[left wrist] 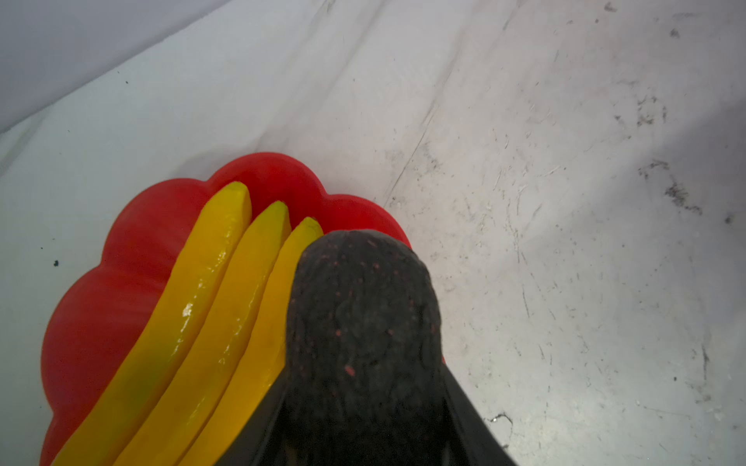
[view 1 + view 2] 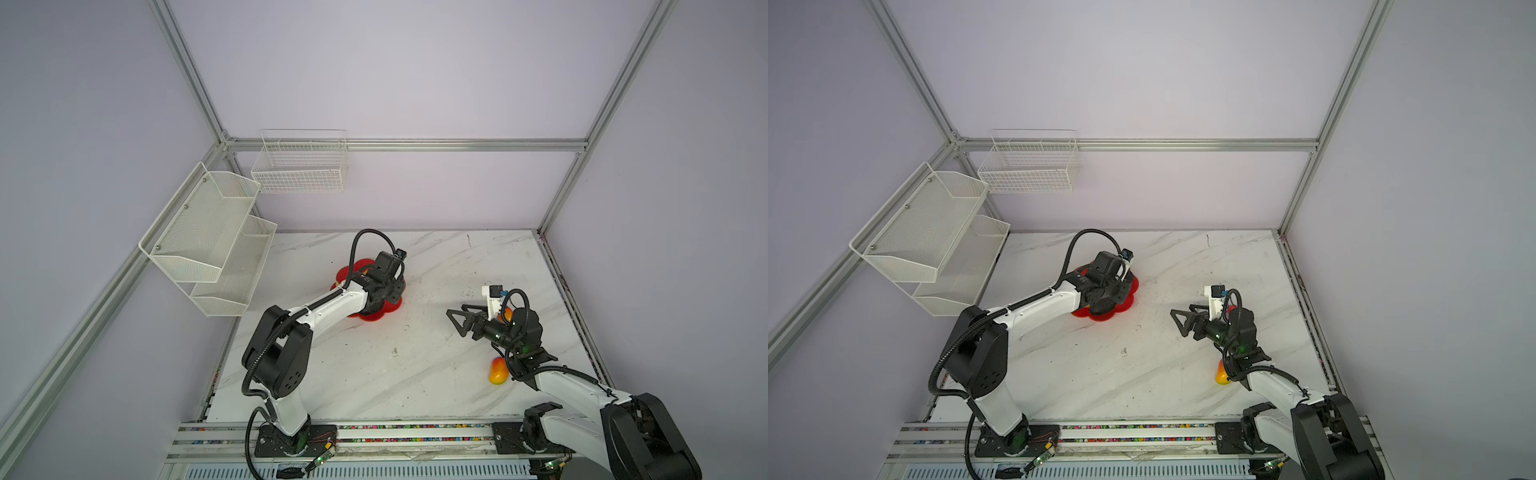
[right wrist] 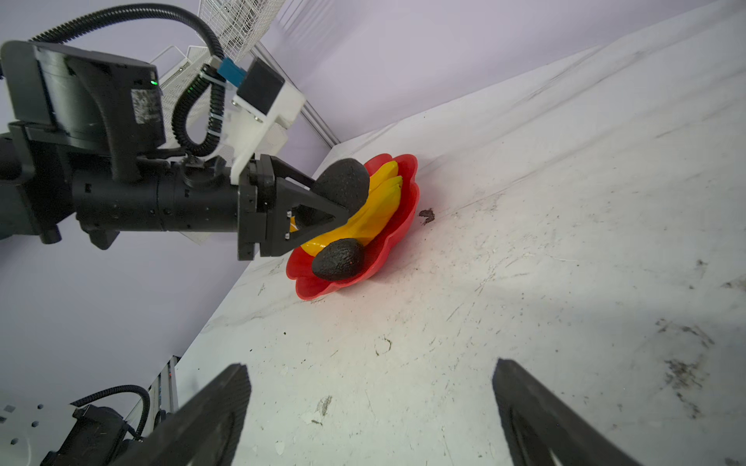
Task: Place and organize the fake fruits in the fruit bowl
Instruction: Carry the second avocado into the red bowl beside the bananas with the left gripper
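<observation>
The red scalloped fruit bowl (image 3: 408, 189) sits left of centre on the marble table (image 2: 374, 365); only its rim (image 2: 372, 317) shows under the left arm in both top views. A bunch of three yellow bananas (image 1: 210, 306) lies in it, with one black avocado (image 3: 338, 259) beside them. My left gripper (image 3: 337, 195) hovers over the bananas, shut on a second avocado (image 1: 363, 306). My right gripper (image 2: 457, 316) is open and empty above bare table to the right. One mango (image 2: 498, 372) lies by the right arm. Another mango (image 2: 507, 314) peeks out behind the right wrist.
A two-tier white mesh shelf (image 2: 208, 237) hangs on the left wall and a white wire basket (image 2: 301, 166) on the back wall. Aluminium frame posts (image 2: 557, 199) edge the table. The arm bases stand on a rail (image 2: 374, 436) along the front edge.
</observation>
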Motion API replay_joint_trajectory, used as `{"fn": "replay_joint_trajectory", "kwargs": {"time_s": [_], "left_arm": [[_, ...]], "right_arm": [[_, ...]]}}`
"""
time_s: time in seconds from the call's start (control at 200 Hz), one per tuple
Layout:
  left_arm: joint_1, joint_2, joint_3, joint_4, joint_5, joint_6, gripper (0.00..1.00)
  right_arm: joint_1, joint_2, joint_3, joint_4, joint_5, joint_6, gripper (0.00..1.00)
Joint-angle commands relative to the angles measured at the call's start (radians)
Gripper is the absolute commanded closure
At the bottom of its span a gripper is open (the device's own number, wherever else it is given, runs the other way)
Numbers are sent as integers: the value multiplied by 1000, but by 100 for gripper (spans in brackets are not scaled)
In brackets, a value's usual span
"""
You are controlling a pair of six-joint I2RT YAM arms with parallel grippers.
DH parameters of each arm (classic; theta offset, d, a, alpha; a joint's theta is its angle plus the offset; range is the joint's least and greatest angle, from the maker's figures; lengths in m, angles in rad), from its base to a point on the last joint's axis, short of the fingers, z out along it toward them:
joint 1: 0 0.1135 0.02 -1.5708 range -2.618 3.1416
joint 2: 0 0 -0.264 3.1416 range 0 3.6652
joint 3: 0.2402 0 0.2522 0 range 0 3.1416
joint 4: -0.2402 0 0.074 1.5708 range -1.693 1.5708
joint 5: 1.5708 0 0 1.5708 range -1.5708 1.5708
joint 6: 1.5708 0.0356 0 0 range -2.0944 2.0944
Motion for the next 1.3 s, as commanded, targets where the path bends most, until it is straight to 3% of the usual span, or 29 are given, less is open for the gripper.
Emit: {"fn": "replay_joint_trajectory", "kwargs": {"time_s": [0.0, 0.505, 0.665, 1.045, 1.17, 1.295], "left_arm": [[-4, 14, 12, -37, -41, 10, 56], [9, 128, 68, -16, -45, 31, 52], [14, 149, 81, -14, -44, 30, 44], [13, 43, 24, 33, -27, 7, 33], [-8, -40, -14, 46, -24, -19, 31], [-57, -153, -107, 97, -59, -35, 23]], "right_arm": [[-5, -20, -13, 39, -15, 15, 3], [-5, 7, -11, 56, -23, 15, 3], [-5, 22, -8, 64, -30, 15, 3], [-4, 20, -6, 37, -2, 15, 3], [-5, -17, -4, -45, 77, 21, 3], [-2, -120, 58, -405, 350, 104, 3]]}}
